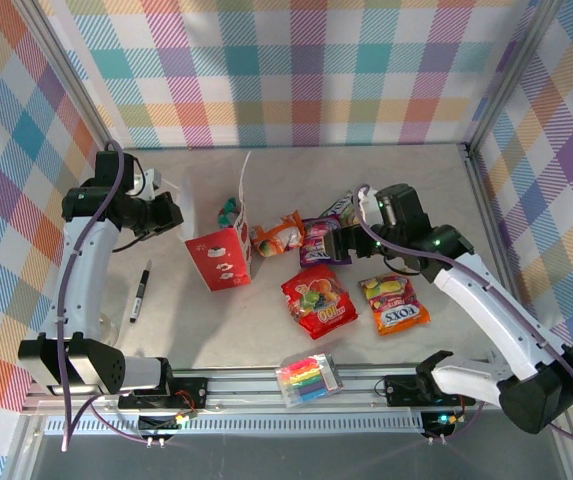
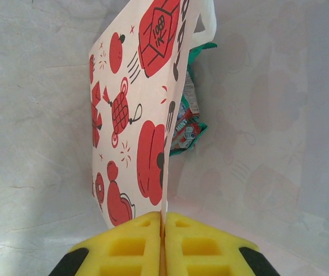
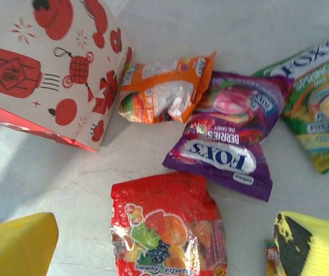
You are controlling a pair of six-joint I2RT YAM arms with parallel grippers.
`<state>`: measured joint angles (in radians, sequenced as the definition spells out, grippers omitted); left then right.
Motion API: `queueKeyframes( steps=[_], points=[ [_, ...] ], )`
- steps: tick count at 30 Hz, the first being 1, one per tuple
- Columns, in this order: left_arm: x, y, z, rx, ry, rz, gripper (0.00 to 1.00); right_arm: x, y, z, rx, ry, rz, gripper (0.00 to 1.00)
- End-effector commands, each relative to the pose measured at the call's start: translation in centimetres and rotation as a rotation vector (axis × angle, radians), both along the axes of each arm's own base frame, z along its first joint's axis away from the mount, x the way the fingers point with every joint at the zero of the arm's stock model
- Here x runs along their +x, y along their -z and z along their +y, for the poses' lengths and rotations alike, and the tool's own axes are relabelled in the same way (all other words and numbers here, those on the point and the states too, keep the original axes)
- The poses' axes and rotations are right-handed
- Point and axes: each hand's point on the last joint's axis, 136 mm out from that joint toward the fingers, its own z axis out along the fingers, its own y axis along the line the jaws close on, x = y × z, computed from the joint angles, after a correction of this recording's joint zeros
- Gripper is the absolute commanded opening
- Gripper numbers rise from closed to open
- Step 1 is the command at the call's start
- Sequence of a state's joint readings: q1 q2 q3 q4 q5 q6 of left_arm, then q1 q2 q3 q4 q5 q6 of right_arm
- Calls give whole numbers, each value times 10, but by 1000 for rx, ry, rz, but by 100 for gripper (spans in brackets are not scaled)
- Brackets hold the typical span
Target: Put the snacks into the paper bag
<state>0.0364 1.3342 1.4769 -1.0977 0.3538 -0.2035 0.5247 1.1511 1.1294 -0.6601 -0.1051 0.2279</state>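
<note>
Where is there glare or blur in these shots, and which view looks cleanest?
Right wrist view: white glare on the orange pouch, and the yellow fingers at the bottom look soft. Left wrist view: the paper bag is sharp, casting faint print-shaped shadows on the table. Top view: evenly lit, cleanest.

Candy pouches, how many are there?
6. The teal pouch is inside the paper bag. The orange pouch and purple pouch lie beside it. The green pouch lies behind the purple one. The red pouch and FOXS pouch lie nearest. The bag may hide more.
</note>
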Motion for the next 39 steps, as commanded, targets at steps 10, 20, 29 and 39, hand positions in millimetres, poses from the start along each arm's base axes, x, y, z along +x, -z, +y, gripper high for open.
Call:
queueKeyframes(
  steps=[10,20,29,39],
  points=[
    [-8,0,5,22,4,6,9,50,58,-22,233,173,335,98],
    [-9,-4,6,29,3,-4,9,79,108,-13,295,195,499,97],
    [-9,-3,7,34,1,0,9,95,140,-9,279,213,569,97],
    [-8,-1,8,39,-2,10,10,100,166,-6,275,237,623,96]
  ],
)
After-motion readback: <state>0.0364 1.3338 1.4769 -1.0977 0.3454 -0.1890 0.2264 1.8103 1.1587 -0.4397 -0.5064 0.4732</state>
